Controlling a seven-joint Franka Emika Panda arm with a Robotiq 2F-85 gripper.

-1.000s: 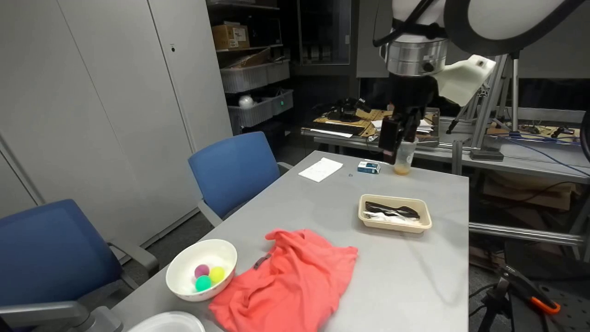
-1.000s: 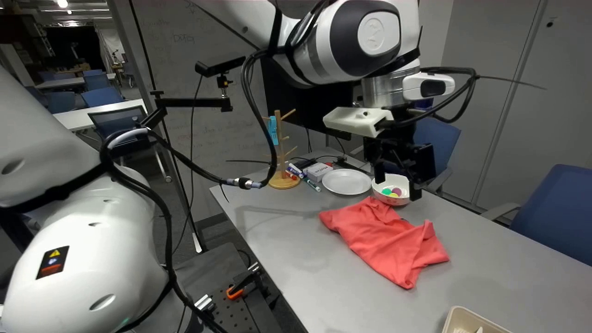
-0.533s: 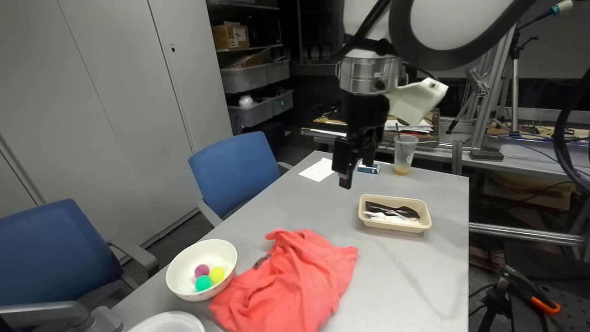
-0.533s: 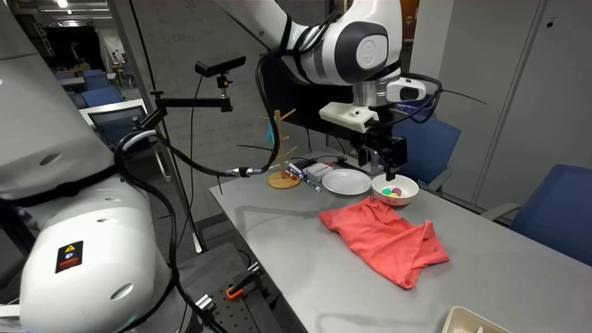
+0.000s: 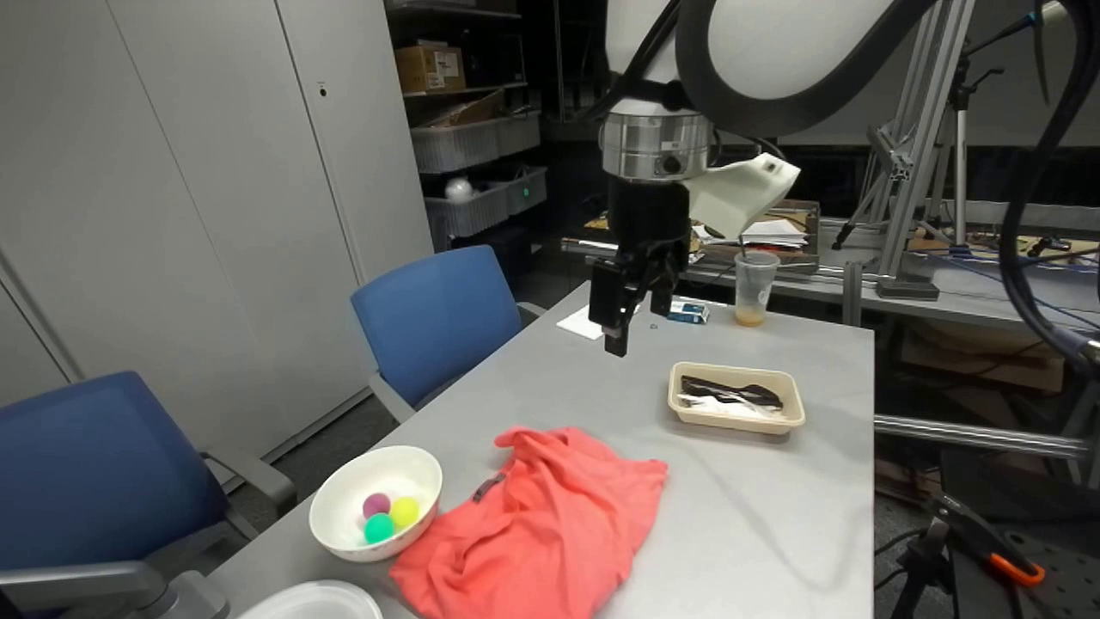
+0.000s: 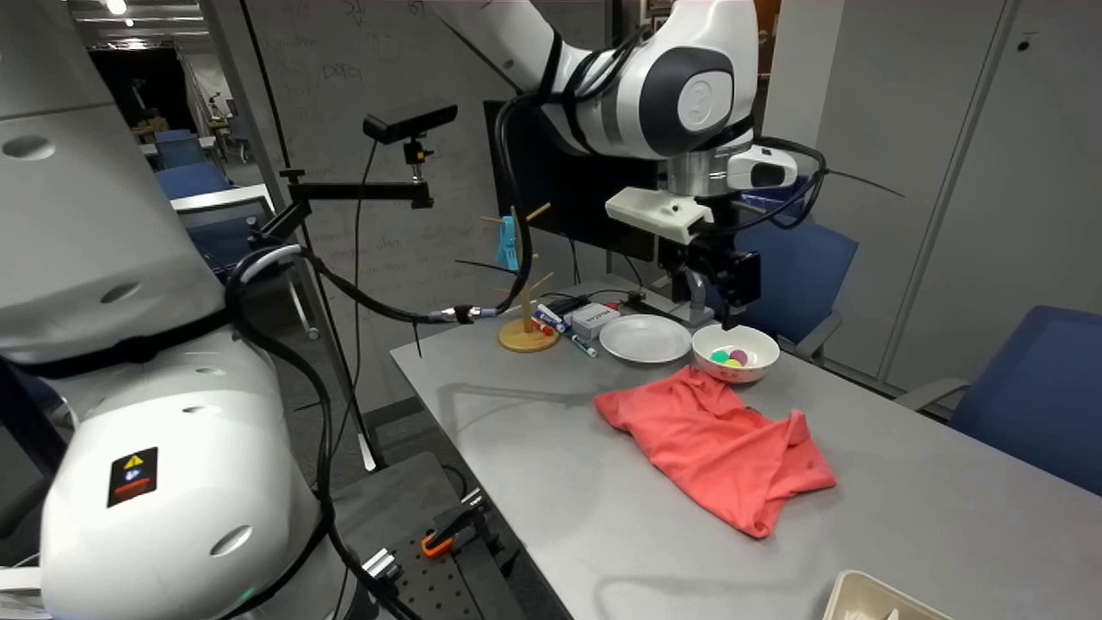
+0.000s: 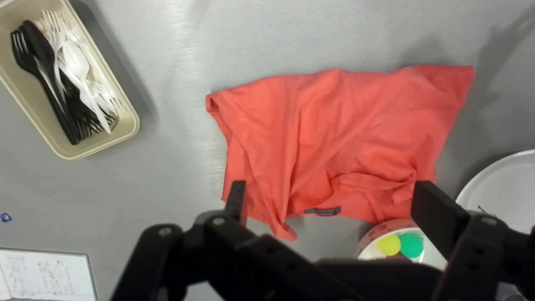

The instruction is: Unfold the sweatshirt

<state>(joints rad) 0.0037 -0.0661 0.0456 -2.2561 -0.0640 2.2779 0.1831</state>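
Note:
The coral-red sweatshirt (image 5: 533,533) lies crumpled on the grey table, seen in both exterior views. From above, the wrist view has the sweatshirt (image 7: 334,125) bunched into a rough four-sided shape, folds running through it and a loose collar-like edge near a small dark tag (image 7: 322,211). A pointed end of cloth (image 7: 284,229) sticks out beside the tag. My gripper (image 7: 330,184) hangs well above the table with its black fingers wide apart, and nothing is between them. In an exterior view the gripper (image 5: 638,328) is in the air beyond the garment, apart from it.
A white bowl (image 5: 344,494) with coloured balls touches or nearly touches the garment's edge. Close by lies a white plate (image 6: 646,338). A beige tray (image 5: 736,421) of cutlery stands beyond the cloth. Farther off are a paper (image 5: 581,323), a small box (image 5: 688,312) and a plastic cup (image 5: 755,292).
My open gripper has swung across above the table, coming lower and nearer to the sweatshirt, with less travel in the last half second. The sweatshirt lies as before.

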